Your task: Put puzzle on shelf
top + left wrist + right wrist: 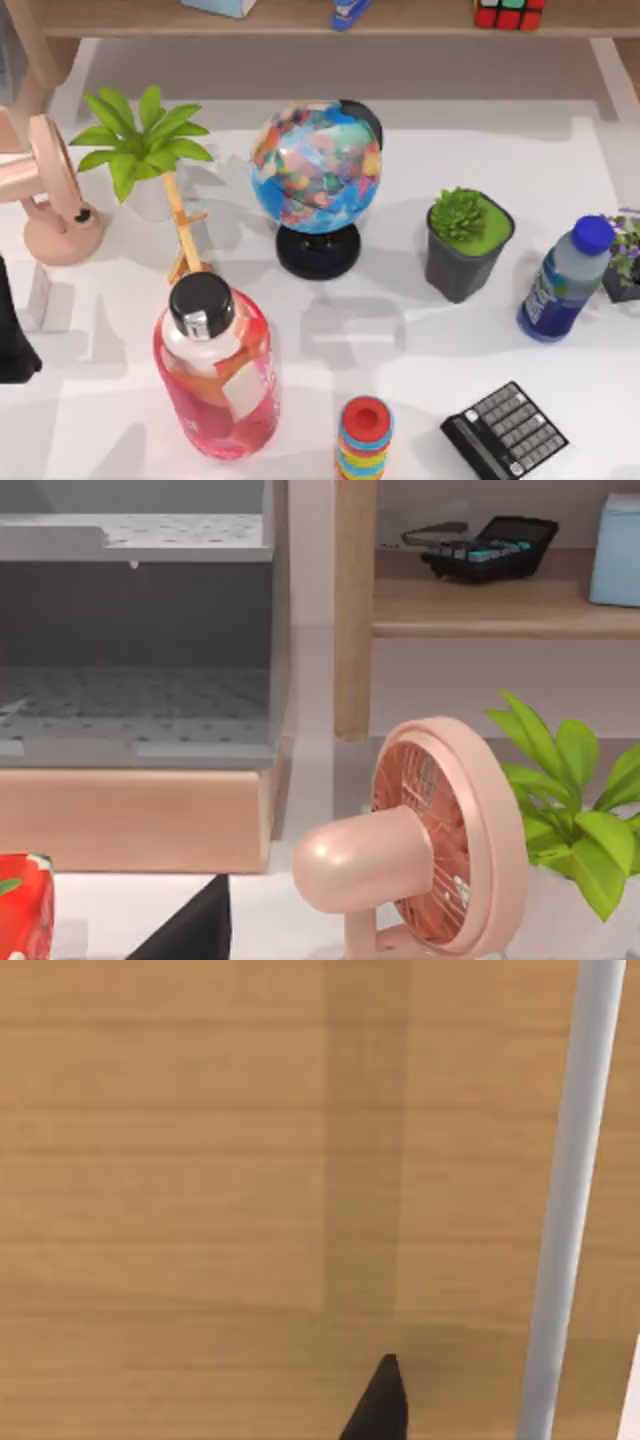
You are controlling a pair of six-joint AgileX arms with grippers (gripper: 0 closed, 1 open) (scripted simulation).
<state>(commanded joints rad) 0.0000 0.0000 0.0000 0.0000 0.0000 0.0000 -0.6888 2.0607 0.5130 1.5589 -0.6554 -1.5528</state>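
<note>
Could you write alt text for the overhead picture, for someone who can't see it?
A small twisty puzzle sits on a long wooden shelf at the table's far edge. On the white table below stand a colourful globe, a red bottle, potted plants and a calculator.

The white surface (420, 340) carries a pink fan (55, 195), a leafy plant (145, 140), a globe (316, 180), a potted succulent (465, 240), a blue-capped bottle (565, 280), a red bottle (215, 365), a ring stack (365, 440) and a calculator (505, 430). On the shelf (420, 18) at the far edge sits the puzzle (508, 12), well apart from a blue stapler (348, 12).
</note>
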